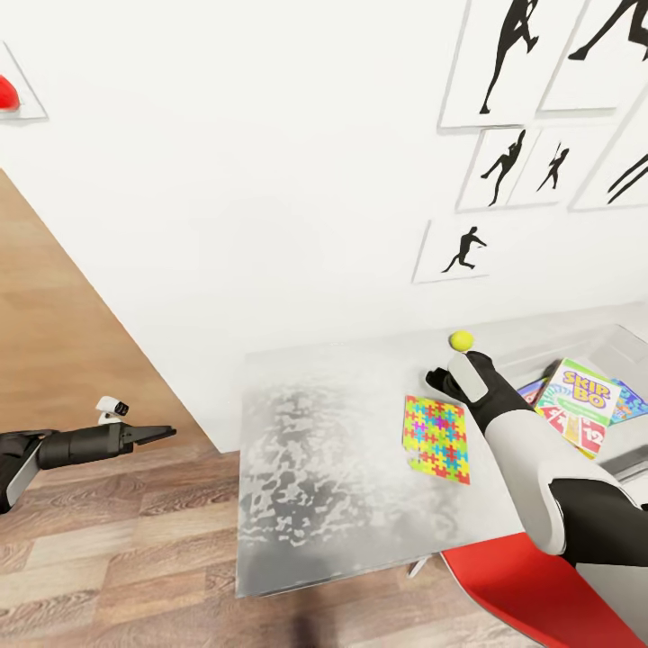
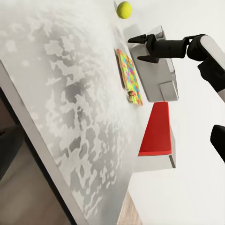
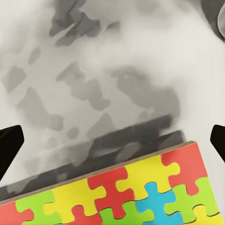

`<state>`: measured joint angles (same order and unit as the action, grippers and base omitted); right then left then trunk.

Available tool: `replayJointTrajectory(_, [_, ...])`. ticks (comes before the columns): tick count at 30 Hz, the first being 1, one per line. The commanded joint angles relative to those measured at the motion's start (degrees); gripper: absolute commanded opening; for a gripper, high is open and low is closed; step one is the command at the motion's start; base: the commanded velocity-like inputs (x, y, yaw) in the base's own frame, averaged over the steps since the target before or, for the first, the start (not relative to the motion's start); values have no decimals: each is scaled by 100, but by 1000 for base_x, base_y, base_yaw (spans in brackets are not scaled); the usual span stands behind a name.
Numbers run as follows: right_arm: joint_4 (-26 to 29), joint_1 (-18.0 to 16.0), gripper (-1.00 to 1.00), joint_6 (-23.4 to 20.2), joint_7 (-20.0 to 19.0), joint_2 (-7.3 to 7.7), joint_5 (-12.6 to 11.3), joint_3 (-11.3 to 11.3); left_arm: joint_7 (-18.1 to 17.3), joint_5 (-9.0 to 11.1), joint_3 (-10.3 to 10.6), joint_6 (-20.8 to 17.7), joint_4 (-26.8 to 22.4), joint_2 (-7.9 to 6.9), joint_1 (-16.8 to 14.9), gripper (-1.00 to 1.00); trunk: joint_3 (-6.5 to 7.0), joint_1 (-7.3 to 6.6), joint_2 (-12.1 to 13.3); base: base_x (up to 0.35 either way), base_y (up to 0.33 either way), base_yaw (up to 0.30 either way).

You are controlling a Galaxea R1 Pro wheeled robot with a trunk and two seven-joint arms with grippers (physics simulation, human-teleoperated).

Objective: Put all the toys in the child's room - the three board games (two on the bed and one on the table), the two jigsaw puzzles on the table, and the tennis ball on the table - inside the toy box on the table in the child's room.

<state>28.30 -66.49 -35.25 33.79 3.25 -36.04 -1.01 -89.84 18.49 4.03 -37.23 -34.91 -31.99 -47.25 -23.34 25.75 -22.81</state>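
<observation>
the table (image 1: 333, 468) stands against the wall. a jigsaw puzzle (image 1: 437, 438) lies flat on it, right of centre. the tennis ball (image 1: 462, 340) sits at 1 o'clock from the puzzle, near the wall. the toy box (image 1: 621, 337) rests at the table's right end, at 2 o'clock from the puzzle, with board games (image 1: 583, 401) inside. a chair seat (image 1: 531, 589) lies at 5 o'clock, before the table edge.

Head view: high, facing down and forward over table (image 1: 324, 450) toward wall. Left wrist view: low beside table (image 2: 61, 117), looking along its top, far off. Right wrist view: close above table (image 3: 112, 70), facing down. Shared by all: puzzle (image 1: 437, 438) (image 2: 130, 77) (image 3: 126, 197).
</observation>
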Motion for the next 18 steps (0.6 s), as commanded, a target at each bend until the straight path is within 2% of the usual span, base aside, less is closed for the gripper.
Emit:
replayJointTrajectory(1, [9, -4, 100, -17, 40, 0, -44, -4, -16, 32, 36, -60, 2, -9, -5, 100, -10, 3, -11, -3, 0, 0])
replayJointTrajectory(18, [17, 4, 100, -19, 40, 0, -44, -4, -16, 32, 36, -61, 2, -5, -4, 100, -10, 3, -11, 0, 0, 0])
